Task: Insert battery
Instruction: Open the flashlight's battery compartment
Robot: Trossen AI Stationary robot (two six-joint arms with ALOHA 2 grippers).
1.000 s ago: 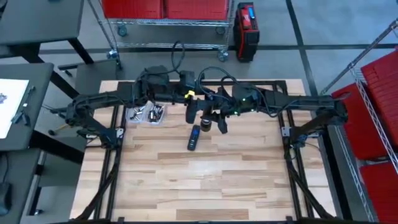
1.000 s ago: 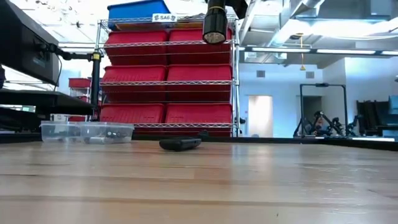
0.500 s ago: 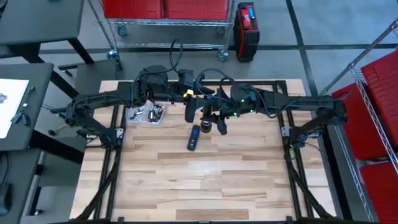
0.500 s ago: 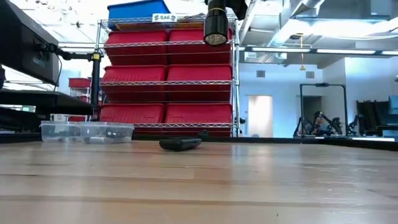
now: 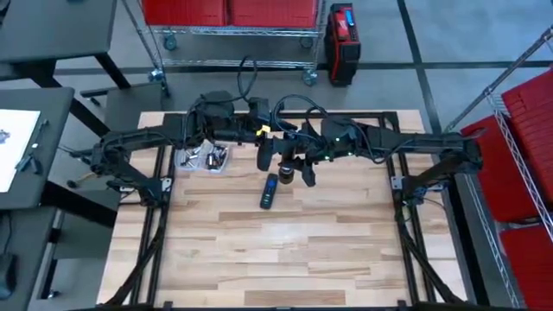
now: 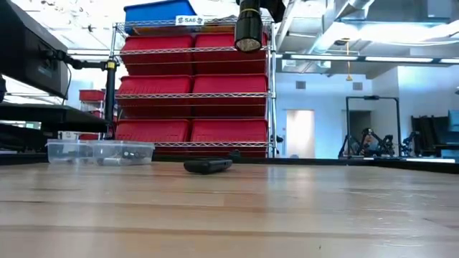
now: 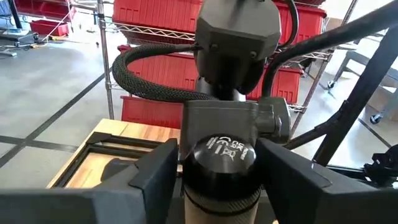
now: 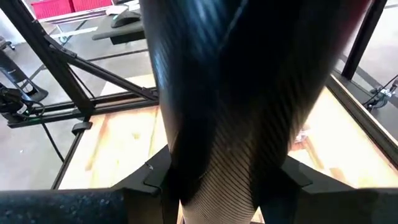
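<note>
Right now you are sitting in the cap-turning step of the insertion, judging by how things are lying: both arms are meeting in the air above the 12 o'clock edge of the bench (image 5: pixel 285 250). Your left gripper (image 7: pixel 221 169) is holding its fingers (image 7: pixel 155 171) clamped on the black, stamped tail cap of the flashlight (image 7: pixel 222 152). Your right gripper (image 8: pixel 217 183) is gripping with its fingers closed around the dark knurled flashlight (image 8: pixel 236 93), which is hanging high over the bench with one end pointing down. For the next move, you are probably needing to turn the flashlight's tail cap. A dark flat object (image 5: pixel 270 190) is lying on the bench just toward 6 o'clock of the two grippers, apart from both. At about 10 o'clock, near the back left edge, two clear tubs (image 5: pixel 203 160) are sitting side by side, holding small dark and metallic pieces, too small to identify.
</note>
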